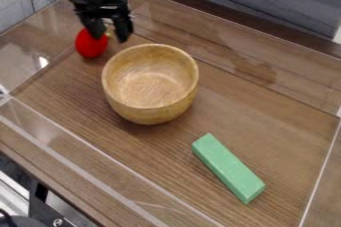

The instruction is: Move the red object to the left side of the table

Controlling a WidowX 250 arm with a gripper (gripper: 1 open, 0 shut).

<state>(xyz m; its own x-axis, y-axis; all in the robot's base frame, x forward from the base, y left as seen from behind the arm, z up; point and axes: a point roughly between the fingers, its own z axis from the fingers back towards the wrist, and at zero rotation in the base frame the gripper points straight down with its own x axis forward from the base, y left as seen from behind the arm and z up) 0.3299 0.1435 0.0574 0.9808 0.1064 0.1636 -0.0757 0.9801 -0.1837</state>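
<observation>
The red strawberry toy (pixel 91 44) rests on the brown wood-grain table (pixel 253 121) in the upper left of the frame, a green leafy top showing at its upper right. It lies near the clear wall (pixel 43 10) along the table's left edge. Just right of the toy, at the upper left, the black gripper (pixel 107 22) reaches down from the top of the frame, its jaws spread; contact between it and the toy cannot be confirmed. Left of centre stands the round wooden bowl (pixel 150 84), its rim below and to the right of the toy, apart from it. In the lower right lies the green block (pixel 228 169), slanting down toward the right, well apart from the bowl.
</observation>
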